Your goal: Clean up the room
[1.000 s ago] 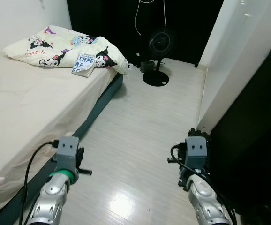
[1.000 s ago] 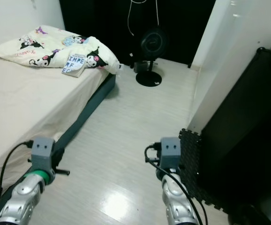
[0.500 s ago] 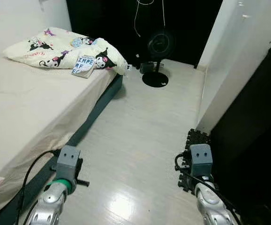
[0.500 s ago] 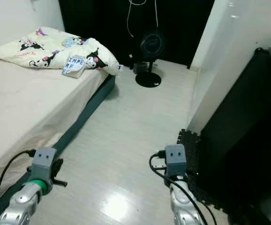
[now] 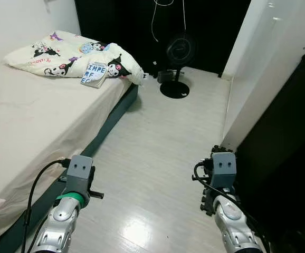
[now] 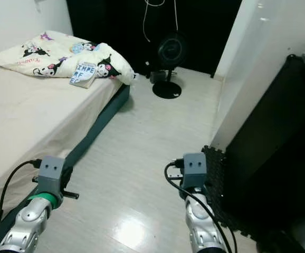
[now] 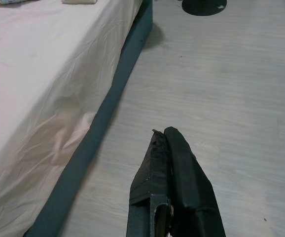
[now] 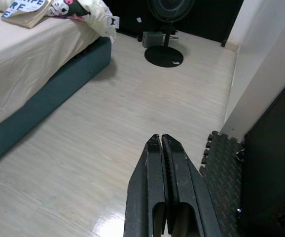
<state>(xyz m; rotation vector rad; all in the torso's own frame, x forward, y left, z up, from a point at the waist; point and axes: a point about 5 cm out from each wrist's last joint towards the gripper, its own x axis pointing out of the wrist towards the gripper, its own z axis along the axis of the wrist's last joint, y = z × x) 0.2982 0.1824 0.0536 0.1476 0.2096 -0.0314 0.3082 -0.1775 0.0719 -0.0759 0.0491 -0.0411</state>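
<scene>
Pale floorboards (image 5: 158, 142) lay bare between bed (image 5: 31, 121) and dark cabinet. A book (image 5: 95, 73) rested against the far pillow (image 5: 63, 52) (likely what needs tidying). Left gripper (image 7: 168, 140) and right gripper (image 8: 160, 143) hung low, jaws closed on nothing, presumably just carried.

A strip of bare floor (image 5: 158, 142) runs ahead between the bed (image 5: 31, 121) on the left and the white wall (image 5: 263, 68) and black cabinet (image 5: 284, 153) on the right, wide enough for both arms to pass side by side. At its far end a fan (image 5: 178, 66) stands on the floor near the bed's corner, with a small box (image 5: 165, 75) just beside its base. A black foam mat (image 6: 216, 174) lies at the foot of the cabinet, narrowing the right edge.
</scene>
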